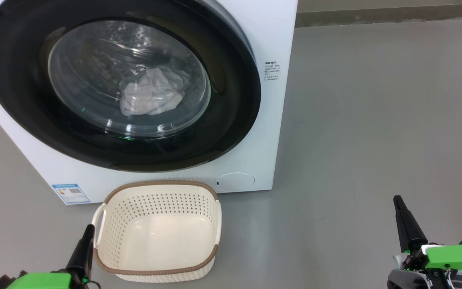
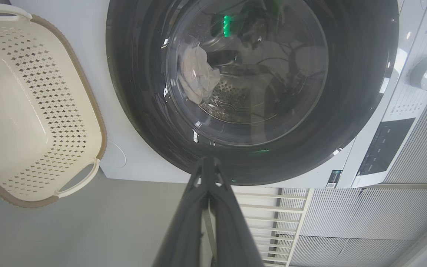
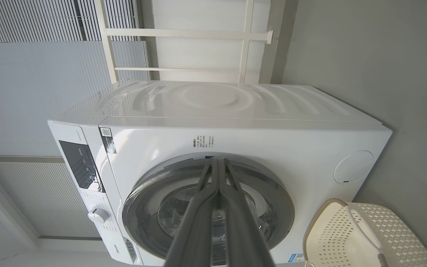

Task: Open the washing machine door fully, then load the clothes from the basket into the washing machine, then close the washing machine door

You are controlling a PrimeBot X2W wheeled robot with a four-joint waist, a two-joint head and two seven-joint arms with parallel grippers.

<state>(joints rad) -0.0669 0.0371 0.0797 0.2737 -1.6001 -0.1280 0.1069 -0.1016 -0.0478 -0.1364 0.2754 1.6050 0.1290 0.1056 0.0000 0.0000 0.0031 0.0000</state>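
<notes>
The big white front-loading washing machine (image 1: 279, 132) with its round, glossy black-rimmed glass door (image 1: 235, 104) shut. A crumpled pale white cloth (image 1: 150, 96) lies inside, behind the glass. The cream perforated plastic basket (image 1: 155, 204), brown-rimmed, stands upright just before the machine.

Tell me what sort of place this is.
Likely a laundry or utility room: a white front-loading washing machine stands on a plain grey floor, a laundry basket before it.
</notes>
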